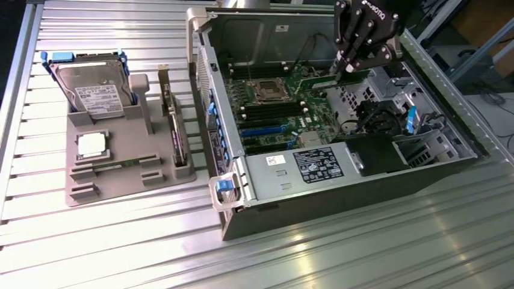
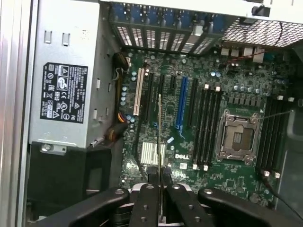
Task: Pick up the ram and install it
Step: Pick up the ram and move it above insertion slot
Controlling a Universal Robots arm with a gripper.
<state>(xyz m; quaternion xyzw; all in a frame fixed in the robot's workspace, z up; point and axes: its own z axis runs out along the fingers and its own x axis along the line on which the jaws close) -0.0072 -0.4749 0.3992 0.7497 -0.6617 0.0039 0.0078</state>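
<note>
Gleaming ribbed table, ram over open case

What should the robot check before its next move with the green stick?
1. Claw pinching the ram: ok.
2. Ram above the open computer case: ok.
3. Memory slots empty: ok.
4. Ram pushed into a slot: not ok, it hangs above the motherboard.
5. Ram lined up with a slot: cannot tell.
6. Slot latches open: cannot tell.
</note>
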